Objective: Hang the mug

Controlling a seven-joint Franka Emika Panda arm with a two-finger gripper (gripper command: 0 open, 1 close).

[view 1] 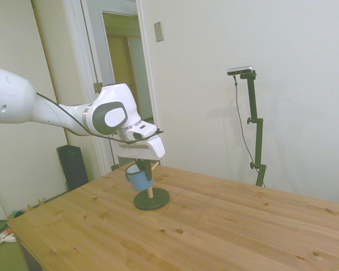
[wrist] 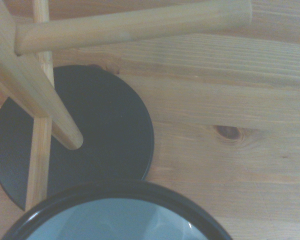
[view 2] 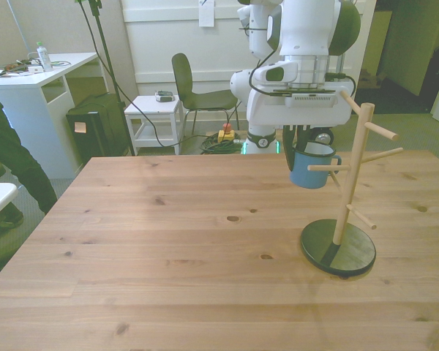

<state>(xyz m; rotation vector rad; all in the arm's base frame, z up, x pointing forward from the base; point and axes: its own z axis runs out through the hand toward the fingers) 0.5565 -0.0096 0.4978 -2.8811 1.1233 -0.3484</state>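
Note:
The light-blue mug [view 2: 308, 175] with its white inside and dark rim hangs upright above the table, right beside the wooden mug tree [view 2: 349, 168]. My gripper [view 2: 307, 148] comes down from above and is shut on the mug's rim. A short peg [view 2: 323, 168] crosses the mug's face near its handle; whether the handle sits on the peg I cannot tell. From the side, the mug [view 1: 139, 180] hangs under the gripper [view 1: 143, 167], over the tree's dark round base [view 1: 152, 199]. The wrist view has the mug rim [wrist: 115, 192], the base [wrist: 105, 135] and a peg [wrist: 135, 27].
The tree's base [view 2: 338, 248] stands toward the front view's right on the wooden table [view 2: 168, 256]. Further pegs [view 2: 380, 131] stick out toward the right. A person [view 2: 4, 153] stands at the table's left edge. A chair [view 2: 194, 91] and a white side table [view 2: 157, 110] stand beyond.

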